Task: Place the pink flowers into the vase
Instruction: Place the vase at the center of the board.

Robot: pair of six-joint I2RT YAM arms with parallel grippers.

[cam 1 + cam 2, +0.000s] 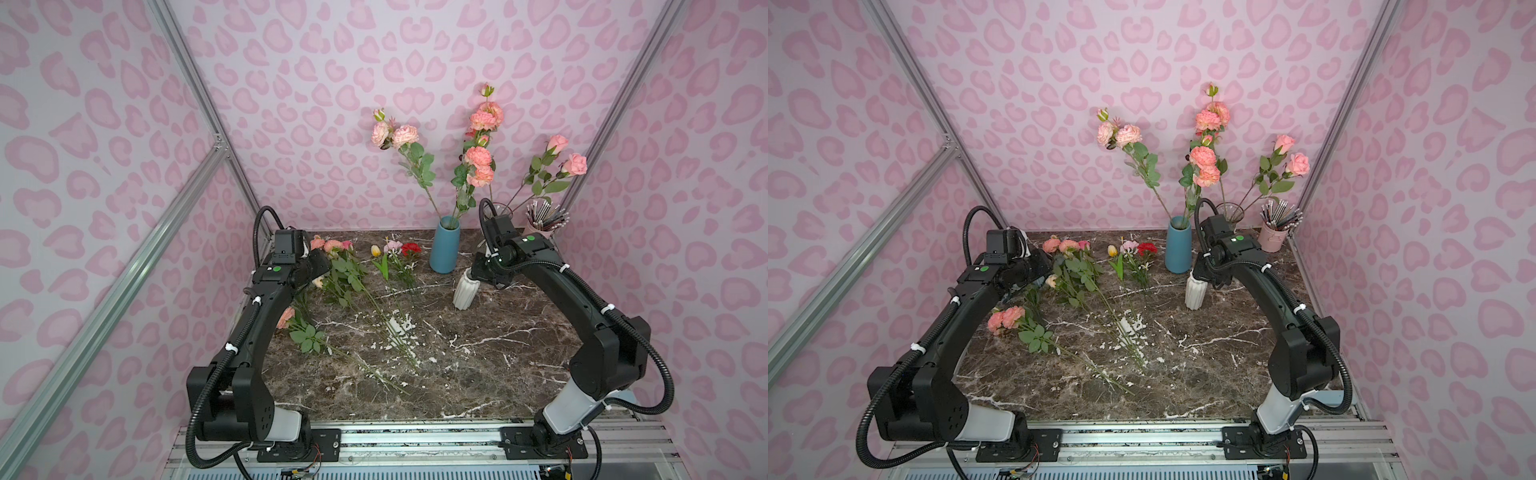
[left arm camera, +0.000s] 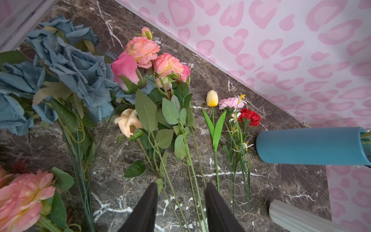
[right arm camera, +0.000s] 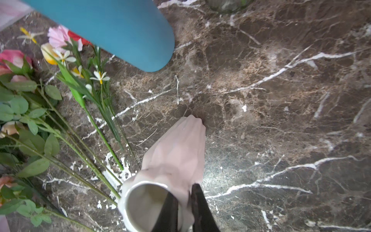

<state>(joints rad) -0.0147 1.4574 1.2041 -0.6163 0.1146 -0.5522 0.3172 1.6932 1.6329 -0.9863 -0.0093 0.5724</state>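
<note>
The left gripper (image 2: 181,185) holds its two black fingers (image 2: 148,209) apart over the marble table (image 1: 498,353). The long green stems of the lying pink flowers (image 2: 143,50) run through the gap, and I cannot tell whether either finger touches a stem. These flowers are salmon ruffled heads and a deeper pink rosebud, and they lie on the table near the back wall, between a dusty-blue hydrangea bunch (image 2: 66,66) and a yellow tulip (image 2: 212,98). A cream rose (image 2: 127,121) lies among their leaves, and a red carnation (image 2: 250,116) lies beyond the tulip. A separate pink peony-like bloom (image 1: 1007,318) lies closer to the front, just beside the left arm. The right gripper (image 3: 183,192) is clamped on the rim of the white ribbed vase (image 3: 176,152), with one finger inside the mouth and the other against the outer wall. The vase leans slightly and nothing is inside it; I cannot tell whether its base rests on the marble. Near it stands a blue vase (image 1: 444,249), which holds tall pink stems upright.
</note>
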